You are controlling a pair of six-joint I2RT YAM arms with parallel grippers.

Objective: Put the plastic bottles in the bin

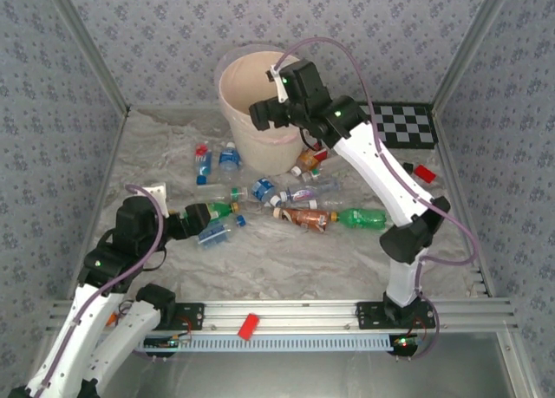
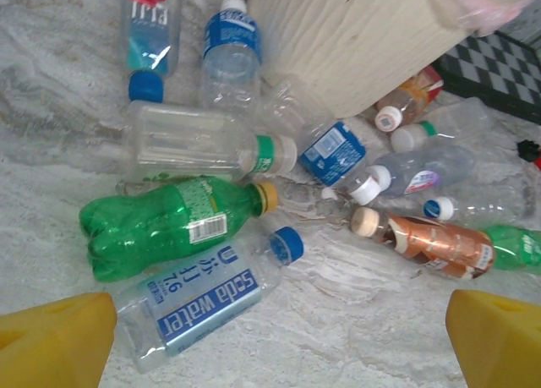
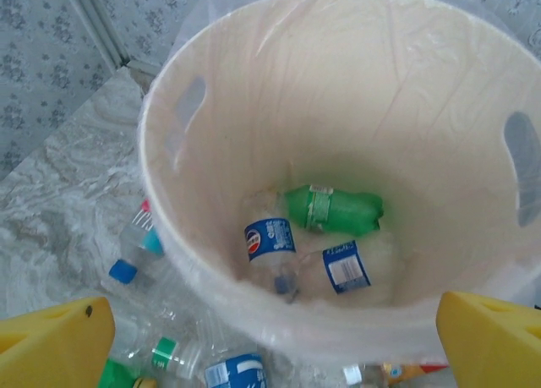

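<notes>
Bottles [image 3: 334, 210] lie in the bin [image 3: 338, 84] (right fingers [image 3: 51, 341] spread wide above)

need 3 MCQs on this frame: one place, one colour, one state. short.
1. The right gripper is:
A. over the bin
B. down on the table
C. folded back at its base

2. The tinted bottle inside the bin is:
A. brown
B. green
C. orange

3. The left gripper is:
A. shut on a cap
B. shut on a brown bottle
C. open, empty

1 A: the right wrist view looks down into the bin.
2 B: its body is plainly green.
3 C: its yellow fingers stand wide apart with nothing between them.
</notes>
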